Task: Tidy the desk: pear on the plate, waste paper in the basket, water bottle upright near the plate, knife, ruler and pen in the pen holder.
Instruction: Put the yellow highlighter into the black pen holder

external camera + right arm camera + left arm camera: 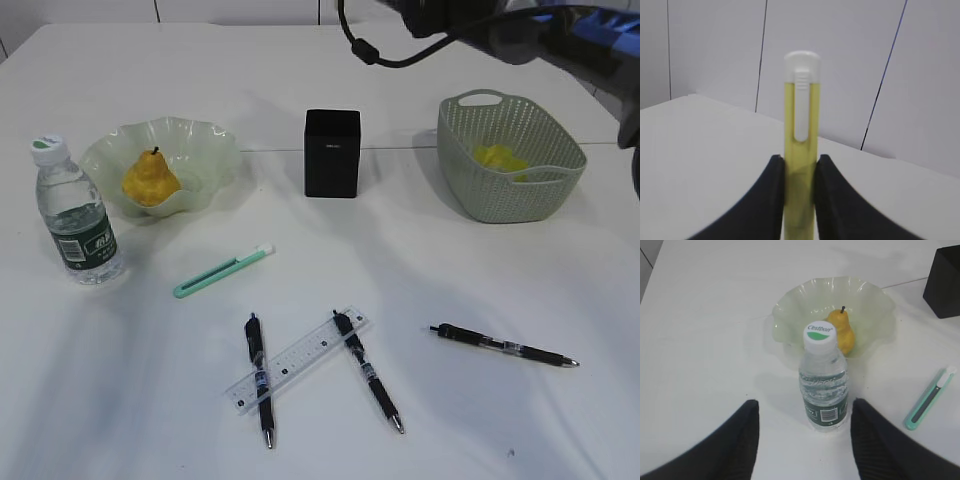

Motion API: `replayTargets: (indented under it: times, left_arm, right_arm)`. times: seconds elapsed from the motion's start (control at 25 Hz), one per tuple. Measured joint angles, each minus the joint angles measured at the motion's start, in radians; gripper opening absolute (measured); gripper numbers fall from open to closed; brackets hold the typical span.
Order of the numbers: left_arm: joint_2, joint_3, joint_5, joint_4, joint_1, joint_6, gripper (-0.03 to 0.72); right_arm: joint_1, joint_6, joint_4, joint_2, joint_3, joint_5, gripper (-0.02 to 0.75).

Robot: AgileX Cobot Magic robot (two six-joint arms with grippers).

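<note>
Your right tool [799, 172] pinches a yellow utility knife, white-ended, at 12 o'clock. Left tool [802, 440] gapes wide toward the ribbed clear water bottle [823, 385].

You see the left gripper [804, 440] as 2 broad matte black fingers [735, 450], finely ribbed and tapering to rounded tips. The right gripper [799, 165] has 2 smooth black fingers [771, 200] with curved inner edges. Up top, the right arm [560, 35] looks dark grey with blue parts and a looping black cable [390, 55].
</note>
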Motion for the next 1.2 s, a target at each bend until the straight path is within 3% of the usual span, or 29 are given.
replayTargets:
  times: [1.2]
  left_arm:
    - [0.021,0.000,-0.004,-0.002,0.000,0.000,0.412]
  right_arm:
    - [0.007,0.007,0.005,0.000,0.353,-0.196,0.123]
